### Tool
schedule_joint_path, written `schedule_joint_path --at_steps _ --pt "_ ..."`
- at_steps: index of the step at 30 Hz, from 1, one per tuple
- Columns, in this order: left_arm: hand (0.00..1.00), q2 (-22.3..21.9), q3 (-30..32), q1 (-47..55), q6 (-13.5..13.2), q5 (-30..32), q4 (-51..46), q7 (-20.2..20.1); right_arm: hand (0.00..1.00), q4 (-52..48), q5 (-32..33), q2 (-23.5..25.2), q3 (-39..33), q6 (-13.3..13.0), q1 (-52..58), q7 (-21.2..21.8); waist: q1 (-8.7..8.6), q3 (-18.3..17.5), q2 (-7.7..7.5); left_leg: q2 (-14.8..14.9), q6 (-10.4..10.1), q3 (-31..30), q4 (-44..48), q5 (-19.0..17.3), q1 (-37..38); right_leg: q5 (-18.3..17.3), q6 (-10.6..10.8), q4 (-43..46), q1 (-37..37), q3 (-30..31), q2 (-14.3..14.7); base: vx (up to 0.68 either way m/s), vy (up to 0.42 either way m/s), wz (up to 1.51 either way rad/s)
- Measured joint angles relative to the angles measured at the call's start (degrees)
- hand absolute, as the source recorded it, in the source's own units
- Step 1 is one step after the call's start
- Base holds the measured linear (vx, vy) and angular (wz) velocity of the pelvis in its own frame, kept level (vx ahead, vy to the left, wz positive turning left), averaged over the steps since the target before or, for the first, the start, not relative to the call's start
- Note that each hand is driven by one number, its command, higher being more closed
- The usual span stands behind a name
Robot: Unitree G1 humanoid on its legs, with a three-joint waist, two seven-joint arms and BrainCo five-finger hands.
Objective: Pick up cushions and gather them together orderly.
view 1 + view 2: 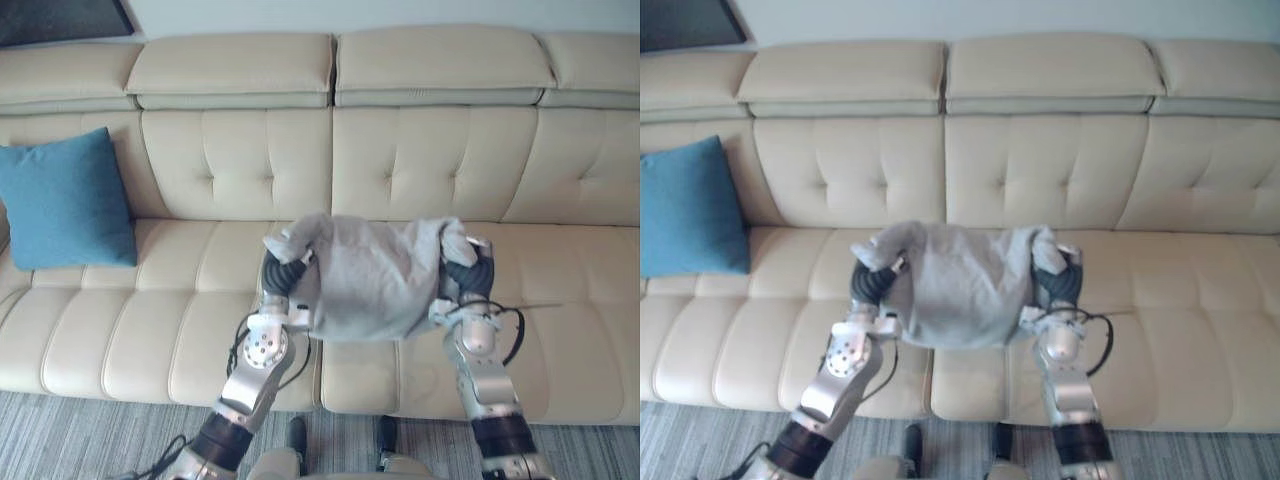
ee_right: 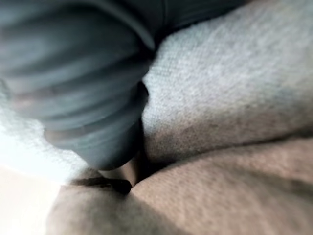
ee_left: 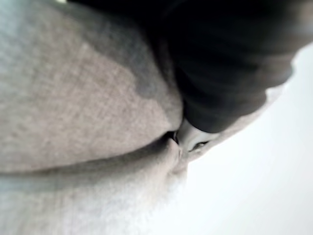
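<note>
A soft light-grey fabric cushion (image 1: 370, 280) is held between the two hands over the front edge of the seat of a cream tufted leather sofa (image 1: 560, 300), about midway along it. The cushion is sagged and crumpled, and its upper corners are folded over the wrists; whether its lower edge touches the seat cannot be told. The left hand (image 1: 285, 270) is pressed against the cushion's left side and the right hand (image 1: 470, 275) against its right side. Their dark ribbed covers are seen at the cushion's sides, with the rest buried in the fabric, and both hands are clasped on the cushion. In each wrist view the grey weave is seen pressed close against the dark cover and creased into a fold beside it. A square teal-blue fabric cushion (image 1: 65, 200) is stood upright at the sofa's left end, leaned against the backrest, well apart from the grey one. A grey striped carpet (image 1: 60, 440) is laid along the sofa's front edge
</note>
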Motion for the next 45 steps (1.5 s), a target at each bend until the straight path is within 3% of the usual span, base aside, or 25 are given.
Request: schedule_joint_path --at_steps 6,8,18,19,20,26,32,41,45 --pt "1.0 2.99 3.59 -17.0 -1.34 -0.03 7.1 5.15 1.0 6.39 -3.26 -2.11 1.12 0.08 -17.6 -5.43 0.1 2.11 -0.47 0.69 -0.54 0.33 -0.36 2.08 -5.89 2.31 -0.69 0.04 -6.41 0.52 0.59 -0.1 -0.03 -0.05" --pt "1.0 4.13 4.56 -22.44 -1.74 -0.05 10.38 6.12 1.0 8.91 -4.52 -3.06 1.17 0.47 -23.18 -6.5 0.03 4.34 -0.33 0.7 -0.65 0.49 -0.91 2.99 -6.94 3.02 -0.75 0.04 -7.77 0.62 0.62 -0.08 -0.028 -0.04" --pt "1.0 6.56 9.13 -39.66 -2.2 -0.72 28.68 6.03 1.0 28.99 -4.31 -5.67 1.1 1.07 -44.01 -7.08 -0.92 12.57 -0.22 0.28 -0.74 0.85 -2.77 5.85 -12.91 6.28 -1.03 -2.04 -14.07 1.15 0.95 -0.03 -0.007 -0.02" --pt "0.0 6.52 9.8 -40.2 -2.19 -0.77 29.86 6.05 1.0 30.69 -4.3 -5.67 1.03 1.07 -45.45 -6.79 -1.04 13.61 -0.22 0.29 -0.8 0.85 -2.78 5.91 -13.43 6.35 -1.03 -2.07 -14.59 1.2 0.97 0.0 0.0 0.0" --pt "0.0 6.5 10.13 -40.36 -2.19 -0.79 30.27 6.07 0.0 30.99 -4.31 -5.66 1.04 1.07 -45.82 -6.66 -1.05 13.84 -0.22 0.29 -0.81 0.85 -2.79 5.92 -13.64 6.39 -1.06 -2.08 -14.78 1.23 0.98 0.0 0.0 0.0" --pt "0.0 7.43 13.16 -46.47 -2.25 -0.83 35.95 6.06 0.0 36.64 -2.92 -7.33 -1.59 0.92 -52.96 -6.69 -1.3 15.29 -0.06 -0.07 -0.67 0.08 -4.52 6.98 -13.61 6.56 -0.95 -2.66 -14.95 0.99 0.76 0.0 0.008 0.05" --pt "0.0 12.64 14.76 -56.24 -2.0 -1.54 42.99 4.33 0.0 40.59 5.9 -12.93 -6.64 0.55 -59.67 -5.61 -1.63 17.28 0.72 -0.4 -0.52 -0.93 -8.45 9.67 -13.73 6.8 -0.77 -2.68 -16.32 0.14 0.53 -0.03 0.02 0.09" --pt "0.0 16.38 22.75 -56.57 -2.27 -14.32 43.86 -0.62 0.0 39.3 23.29 -17.99 -10.89 0.97 -59.65 -0.55 -1.55 17.29 0.72 -0.17 -0.77 -0.28 -8.44 9.84 -13.66 6.78 -0.75 -2.66 -16.48 0.22 0.51 0.0 0.003 -0.01" --pt "0.0 16.78 26.01 -47.56 -3.54 -19.22 36.13 -1.03 0.0 28.3 27.33 -19.16 -11.88 0.13 -50.45 0.99 -1.59 17.28 0.71 0.05 -0.77 0.06 -8.44 9.83 -11.69 6.77 -0.76 -2.65 -14.81 0.48 0.39 -0.01 0.007 -0.05"
